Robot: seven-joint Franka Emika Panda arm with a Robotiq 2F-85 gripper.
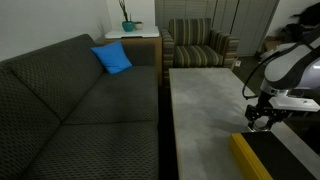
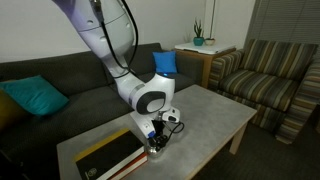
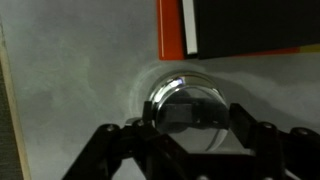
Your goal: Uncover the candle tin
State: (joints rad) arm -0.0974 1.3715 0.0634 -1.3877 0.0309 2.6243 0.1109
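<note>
Straddling the candle tin on the grey desk, the claw stood low beside the black book; whether its fingers actually pinched it, I could not tell.

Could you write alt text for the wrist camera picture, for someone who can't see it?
A small round silvery tin sits on a grey table, with the robot's dark pincer straddling it, one finger at each side; whether they touch it is unclear. Above it in the picture lies a black book on top of an orange-red one.
</note>
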